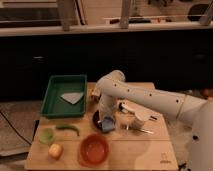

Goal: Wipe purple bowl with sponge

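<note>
Purple bowl (96,119) sits mid-table, between the tray (50,107) and the orange bowl (94,149) (half hidden). The gripper (106,119) hangs over it, sponge (108,124) at its tip; whether it grasps, I cannot tell.

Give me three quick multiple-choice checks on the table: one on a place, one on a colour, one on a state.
1. The grey cloth lies: A in the green tray; B on the floor; C hanging off the table edge.
2. The small cup is: A red; B light green; C white.
3. The gripper is: A raised high over the tray; B off the table; C down at the purple bowl.

Key: 1 A, the cloth rests inside the tray. 2 B, the cup at the table's left front is light green. 3 C, the gripper is low at the bowl, with the sponge at its tip.
</note>
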You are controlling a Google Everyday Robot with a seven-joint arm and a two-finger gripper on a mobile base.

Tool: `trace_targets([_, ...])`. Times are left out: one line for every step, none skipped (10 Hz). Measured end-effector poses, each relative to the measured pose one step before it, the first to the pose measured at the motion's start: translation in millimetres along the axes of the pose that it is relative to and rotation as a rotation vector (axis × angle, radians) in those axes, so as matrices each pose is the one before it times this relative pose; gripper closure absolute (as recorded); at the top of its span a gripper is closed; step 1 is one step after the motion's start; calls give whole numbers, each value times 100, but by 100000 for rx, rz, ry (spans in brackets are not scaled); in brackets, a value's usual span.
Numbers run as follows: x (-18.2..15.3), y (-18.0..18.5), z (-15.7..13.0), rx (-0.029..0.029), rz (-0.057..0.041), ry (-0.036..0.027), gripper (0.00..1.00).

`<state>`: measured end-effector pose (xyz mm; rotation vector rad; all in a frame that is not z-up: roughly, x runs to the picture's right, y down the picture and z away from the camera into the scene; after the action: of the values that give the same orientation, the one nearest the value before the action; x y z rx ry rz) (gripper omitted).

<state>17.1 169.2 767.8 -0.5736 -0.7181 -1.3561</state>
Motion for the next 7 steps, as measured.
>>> trace_targets([309, 531, -52, -350, 1902, 927, 100])
trace_targets([1004, 316, -148, -592, 1748, 2133, 100])
trace_targets([862, 69, -66, -294, 837, 1358, 100])
trace_targets([951, 1, -106, -325, 784, 1667, 100])
trace_targets([688, -172, -44, -101, 218, 1388, 100])
trace_targets([796, -142, -29, -134, 184, 1419, 100])
trace_targets([652, -284, -82, 167, -434, 1086, 100])
